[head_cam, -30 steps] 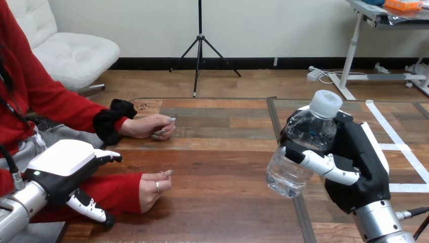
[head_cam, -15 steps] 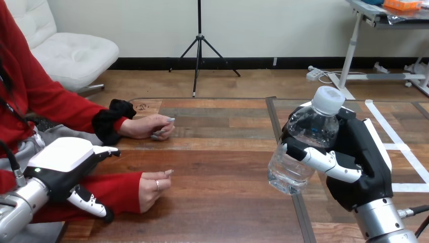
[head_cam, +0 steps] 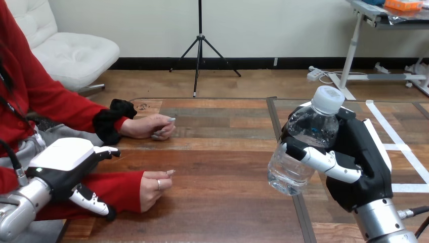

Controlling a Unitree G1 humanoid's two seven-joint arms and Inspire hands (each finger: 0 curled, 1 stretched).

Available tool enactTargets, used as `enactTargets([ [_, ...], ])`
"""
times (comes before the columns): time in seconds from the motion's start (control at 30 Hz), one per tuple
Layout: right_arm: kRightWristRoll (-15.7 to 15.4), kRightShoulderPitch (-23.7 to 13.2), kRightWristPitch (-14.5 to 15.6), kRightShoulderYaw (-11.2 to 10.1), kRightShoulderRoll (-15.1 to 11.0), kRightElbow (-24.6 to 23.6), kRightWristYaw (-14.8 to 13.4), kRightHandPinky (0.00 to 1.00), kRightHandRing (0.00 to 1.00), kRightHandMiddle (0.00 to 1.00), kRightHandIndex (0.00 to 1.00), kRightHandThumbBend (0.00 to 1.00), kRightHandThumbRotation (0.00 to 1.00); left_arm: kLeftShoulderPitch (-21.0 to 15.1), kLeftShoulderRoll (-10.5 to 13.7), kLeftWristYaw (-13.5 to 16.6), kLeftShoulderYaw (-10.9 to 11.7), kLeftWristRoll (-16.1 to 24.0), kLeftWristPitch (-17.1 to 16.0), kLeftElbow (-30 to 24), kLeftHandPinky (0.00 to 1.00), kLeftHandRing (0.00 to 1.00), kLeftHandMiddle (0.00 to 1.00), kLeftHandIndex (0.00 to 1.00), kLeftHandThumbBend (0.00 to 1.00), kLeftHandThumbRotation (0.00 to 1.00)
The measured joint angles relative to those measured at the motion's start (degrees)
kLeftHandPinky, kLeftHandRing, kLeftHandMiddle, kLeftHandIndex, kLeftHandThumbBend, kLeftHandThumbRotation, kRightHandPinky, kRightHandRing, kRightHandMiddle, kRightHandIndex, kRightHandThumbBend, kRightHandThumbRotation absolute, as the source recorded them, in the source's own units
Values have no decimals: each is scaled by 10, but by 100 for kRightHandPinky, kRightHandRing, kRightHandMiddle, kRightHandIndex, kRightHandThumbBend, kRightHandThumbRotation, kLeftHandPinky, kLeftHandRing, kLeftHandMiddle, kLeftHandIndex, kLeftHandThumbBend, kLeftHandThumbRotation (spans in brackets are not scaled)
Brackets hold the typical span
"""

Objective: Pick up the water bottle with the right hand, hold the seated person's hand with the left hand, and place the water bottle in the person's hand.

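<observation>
One step is done: right hand (head_cam: 361,167) grips the water bottle (head_cam: 303,147) aloft; left hand (head_cam: 63,164), open, is short of the person's hand (head_cam: 152,187).

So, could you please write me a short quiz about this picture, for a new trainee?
1. True or false: the water bottle stands on the table.
2. Which robot hand holds the bottle? A. left B. right
3. Fill in: the bottle's cap is ___ (on/off).
Key: 1 false, it is held above the table; 2 B, the right hand, its fingers curled round it; 3 on.
</observation>
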Motion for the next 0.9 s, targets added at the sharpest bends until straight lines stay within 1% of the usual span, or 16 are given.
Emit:
enactTargets([
  [0.13,2,4,7,0,0,-7,0,35,38,42,43,73,0,0,-2,-9,0,-5,0,-5,77,79,81,82,100,31],
  [0.43,4,6,14,1,0,-11,-4,34,38,42,42,73,0,5,-4,-43,0,-19,2,-32,73,76,79,81,100,30],
  [0.67,4,9,20,1,0,-20,-8,34,37,42,42,72,0,11,-5,-71,0,-27,14,-62,70,74,78,80,100,27],
  [0.9,4,10,24,2,0,-32,-12,33,36,42,42,72,0,12,-6,-87,0,-28,20,-81,69,72,76,79,100,24],
])
